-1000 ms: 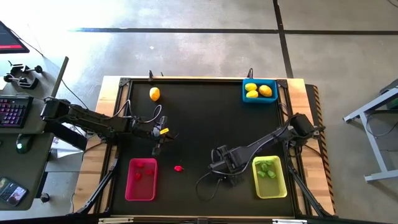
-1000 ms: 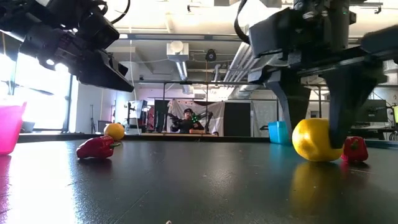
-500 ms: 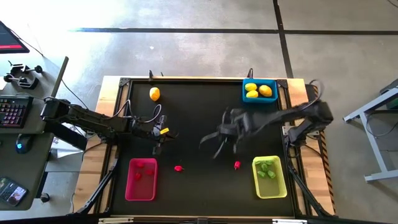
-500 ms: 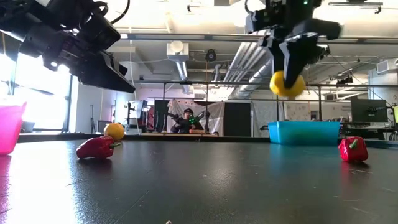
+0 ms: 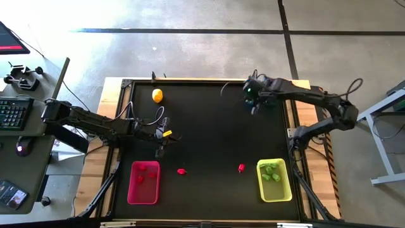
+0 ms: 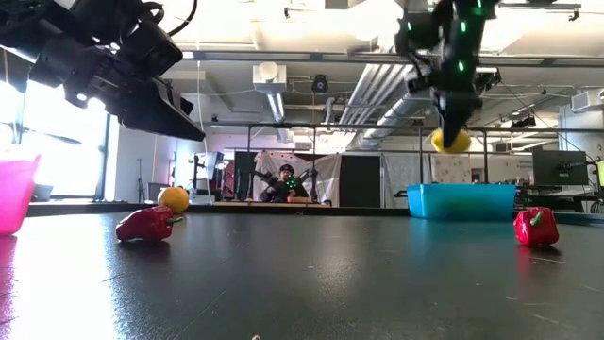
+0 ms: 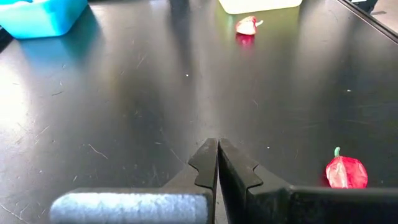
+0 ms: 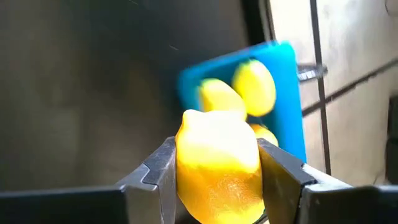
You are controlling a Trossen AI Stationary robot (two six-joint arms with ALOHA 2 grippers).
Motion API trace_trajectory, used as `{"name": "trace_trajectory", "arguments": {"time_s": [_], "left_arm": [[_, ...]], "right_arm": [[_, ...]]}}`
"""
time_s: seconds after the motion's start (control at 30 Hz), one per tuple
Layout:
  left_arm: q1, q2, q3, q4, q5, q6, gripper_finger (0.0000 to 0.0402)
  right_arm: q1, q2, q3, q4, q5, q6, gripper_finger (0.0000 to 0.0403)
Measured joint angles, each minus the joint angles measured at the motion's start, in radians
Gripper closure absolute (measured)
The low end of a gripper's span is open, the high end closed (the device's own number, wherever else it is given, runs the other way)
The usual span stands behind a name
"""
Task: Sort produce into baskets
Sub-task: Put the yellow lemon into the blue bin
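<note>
My right gripper (image 5: 253,101) is at the table's far right, shut on a yellow lemon (image 8: 217,165), which hangs just above the blue basket (image 6: 462,201). That basket (image 8: 283,93) holds other lemons (image 8: 254,86). Another lemon (image 5: 157,95) lies on the table at the far left. Two red pieces (image 5: 181,171) (image 5: 241,168) lie on the mat near the front. The pink basket (image 5: 143,182) holds red pieces and the yellow-green basket (image 5: 274,179) holds green bits. My left gripper (image 5: 159,149) waits shut over the left half, touching nothing. My right gripper pinches the lemon by its two opposite sides (image 8: 181,171), one finger (image 8: 158,168) on each. The fingers come from above, slanting down. The lemon (image 6: 450,142) is lifted clear, hanging above the blue basket's rim.
The black mat has open room through its middle. In the low view a red piece (image 6: 535,227) sits near the blue basket, and another red piece (image 6: 144,224) lies beside the far lemon (image 6: 173,198). A person stands in the room beyond the table.
My right gripper has taken hold of the lemon on the mat near the yellow-green basket. It lifted the lemon clear and carried it up and toward the table's far right corner, over the blue basket, turning as it went. A red piece stays where the lemon lay.
</note>
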State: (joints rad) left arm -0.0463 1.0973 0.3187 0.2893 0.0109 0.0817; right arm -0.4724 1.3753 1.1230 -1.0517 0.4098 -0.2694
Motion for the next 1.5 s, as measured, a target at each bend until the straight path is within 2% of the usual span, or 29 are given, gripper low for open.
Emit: {"name": "trace_trajectory", "arguments": {"time_s": [0.1,0.23,0.43,0.63,0.83,1.07,1.3,1.5], "left_arm": [[0.0,0.0,0.0,0.0,0.0,-0.001,0.0402],[0.0,0.0,0.0,0.0,0.0,-0.019,0.0402],[0.0,0.0,0.0,0.0,0.0,-0.025,0.0402],[0.0,0.0,0.0,0.0,0.0,-0.025,0.0402],[0.0,0.0,0.0,0.0,0.0,-0.025,0.0401],[0.0,0.0,0.0,0.0,0.0,-0.026,0.0401],[0.0,0.0,0.0,0.0,0.0,-0.026,0.04],[0.0,0.0,0.0,0.0,0.0,-0.028,0.038]], "right_arm": [[-0.12,-0.015,-0.084,0.101,-0.002,-0.047,0.025],[-0.257,-0.014,-0.154,0.186,-0.085,-0.058,0.025],[-0.368,-0.014,-0.223,0.251,-0.139,-0.049,0.025],[-0.43,-0.014,-0.27,0.339,-0.178,-0.053,0.025],[-0.473,-0.014,-0.272,0.347,-0.245,-0.07,0.025],[-0.497,-0.008,-0.272,0.345,-0.264,-0.07,0.0199],[-0.503,0.056,-0.272,0.342,-0.264,-0.042,0.0179],[-0.503,0.063,-0.263,0.325,-0.257,-0.013,0.0142]]}}
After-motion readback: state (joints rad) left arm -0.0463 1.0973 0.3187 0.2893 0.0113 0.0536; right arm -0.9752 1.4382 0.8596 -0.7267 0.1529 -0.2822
